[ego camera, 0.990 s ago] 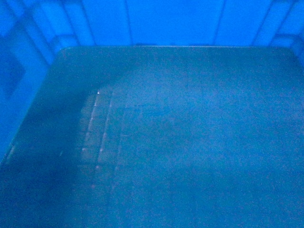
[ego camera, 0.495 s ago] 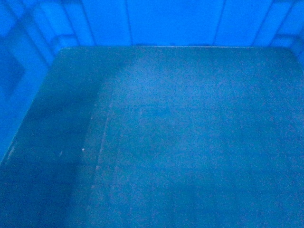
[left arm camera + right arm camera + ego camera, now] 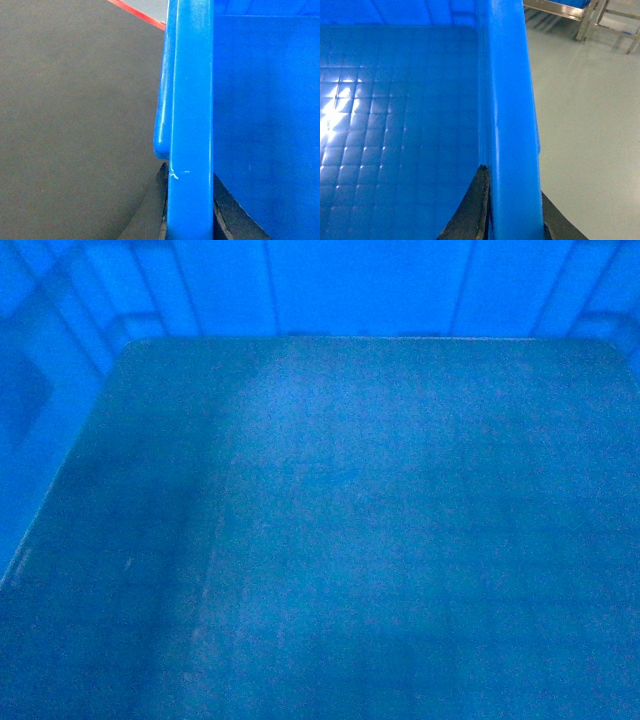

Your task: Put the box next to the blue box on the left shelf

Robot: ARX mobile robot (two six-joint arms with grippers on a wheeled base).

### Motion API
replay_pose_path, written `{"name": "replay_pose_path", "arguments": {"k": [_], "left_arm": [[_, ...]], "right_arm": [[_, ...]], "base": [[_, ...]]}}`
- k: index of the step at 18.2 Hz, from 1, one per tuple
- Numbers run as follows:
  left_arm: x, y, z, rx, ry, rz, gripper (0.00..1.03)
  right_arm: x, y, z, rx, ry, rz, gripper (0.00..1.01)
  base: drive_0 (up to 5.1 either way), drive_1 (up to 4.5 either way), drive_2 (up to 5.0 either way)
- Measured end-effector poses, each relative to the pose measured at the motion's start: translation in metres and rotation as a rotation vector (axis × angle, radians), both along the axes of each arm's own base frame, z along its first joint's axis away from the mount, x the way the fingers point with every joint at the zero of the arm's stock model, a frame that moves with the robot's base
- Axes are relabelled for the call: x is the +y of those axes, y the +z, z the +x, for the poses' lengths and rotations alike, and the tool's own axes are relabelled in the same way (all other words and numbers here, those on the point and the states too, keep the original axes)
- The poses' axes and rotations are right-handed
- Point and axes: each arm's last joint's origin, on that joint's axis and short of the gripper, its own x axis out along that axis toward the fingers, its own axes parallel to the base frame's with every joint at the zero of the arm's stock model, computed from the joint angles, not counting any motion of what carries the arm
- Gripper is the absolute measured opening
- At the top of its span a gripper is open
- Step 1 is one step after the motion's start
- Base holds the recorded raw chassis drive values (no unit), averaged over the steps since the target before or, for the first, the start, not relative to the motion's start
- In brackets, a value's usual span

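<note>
Crate (image 3: 330, 520) interior fills the whole head view: dull blue floor with a faint square grid, brighter ribbed far wall along the top edge, part of the left wall at the left edge; nothing of the arms or the surroundings shows there. Left wrist view: left gripper (image 3: 190, 220) straddles the crate's thick left rim, one dark finger (image 3: 150, 210) on the outer side and the other on the inner side, both pressed against the plastic, so the jaws are clamped on the rim. A small pale scratch marks the rim just above the fingers. Dark grey floor (image 3: 75, 115) lies beyond the rim on the outer side, with a red line (image 3: 137, 12) crossing it at the top. Right wrist view: right gripper (image 3: 512, 215) grips the right rim the same way, inner finger (image 3: 472, 210) against the smooth inner wall, the outer finger just visible past the rim. Grid floor of the crate shows glare at the left edge. Pale grey-green floor (image 3: 585, 125) lies outside the rim; metal frame legs (image 3: 585, 20) stand at the top right, well apart from the crate. What the crate rests on, if anything, cannot be told.
</note>
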Motion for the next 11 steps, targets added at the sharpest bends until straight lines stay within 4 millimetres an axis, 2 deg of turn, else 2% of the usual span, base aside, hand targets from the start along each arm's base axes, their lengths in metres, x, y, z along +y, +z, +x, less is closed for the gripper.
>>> {"name": "replay_pose_path", "arguments": {"k": [11], "left_arm": [[-0.0001, -0.0001, 0.0001, 0.001, 0.000, 0.000, 0.08]], "right_arm": [[0.0000, -0.0001, 0.0000, 0.001, 0.000, 0.000, 0.10]], "base": [[-1.4, -1.38, -1.4]]}}
